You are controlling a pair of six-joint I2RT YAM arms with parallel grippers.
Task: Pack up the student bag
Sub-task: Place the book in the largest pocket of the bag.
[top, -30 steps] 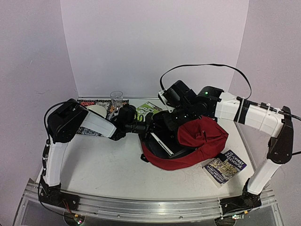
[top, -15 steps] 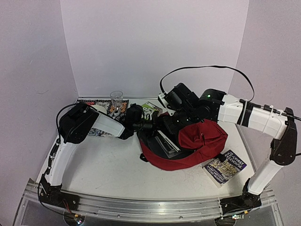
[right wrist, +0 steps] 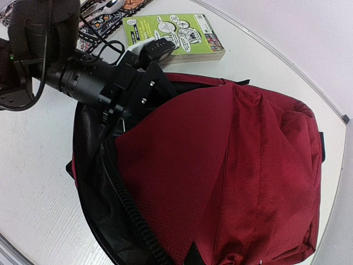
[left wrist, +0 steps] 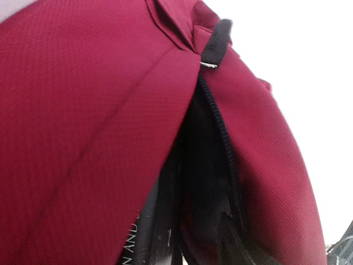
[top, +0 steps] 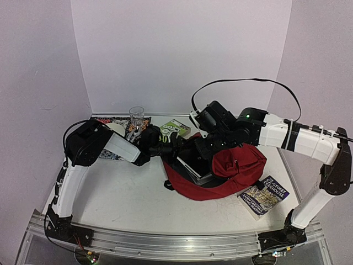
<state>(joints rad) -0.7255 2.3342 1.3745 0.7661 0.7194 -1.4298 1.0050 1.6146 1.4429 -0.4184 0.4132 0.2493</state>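
Observation:
The student bag (top: 231,168) is dark red and lies on its side at centre right, mouth facing left. My right gripper (top: 210,148) is shut on the upper flap (right wrist: 220,165) and holds the mouth open; the red cloth bunches at the bottom edge of the right wrist view. My left gripper (top: 177,144) is at the mouth with its jaws apart; one dark finger (left wrist: 227,243) shows. A dark-covered book (top: 193,164) lies inside the opening; its lettered edge (left wrist: 138,237) sits beside that finger. The black zip (left wrist: 220,127) runs along the rim.
A green book (top: 176,128) lies behind the bag. A clear glass (top: 136,116), a white dish (top: 114,130) and a patterned placemat with cutlery sit at the back left. Another book (top: 263,196) lies at the front right, by the right arm's base.
The left arm pushed the dark book into the bag's mouth, then its jaws spread and the gripper drew back slightly to the left. The right gripper kept its hold on the flap.

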